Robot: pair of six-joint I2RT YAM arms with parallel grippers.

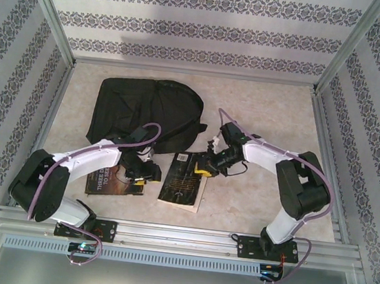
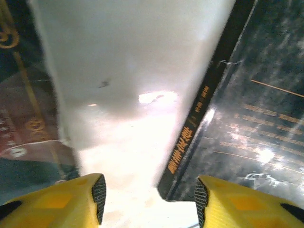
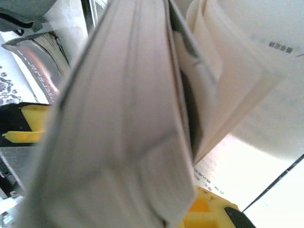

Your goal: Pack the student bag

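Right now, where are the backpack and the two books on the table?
student bag (image 1: pixel 145 112), top external view, middle of black fabric.
middle book (image 1: pixel 183 183), top external view, centre of dark cover.
left book (image 1: pixel 105 183), top external view, lettered part of cover.

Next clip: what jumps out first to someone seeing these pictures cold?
A big black backpack lies far left-centre on the table. In front of it the right gripper pinches the far edge of a dark book, pages fanning. The left gripper hangs open over the gap between it and a second book.
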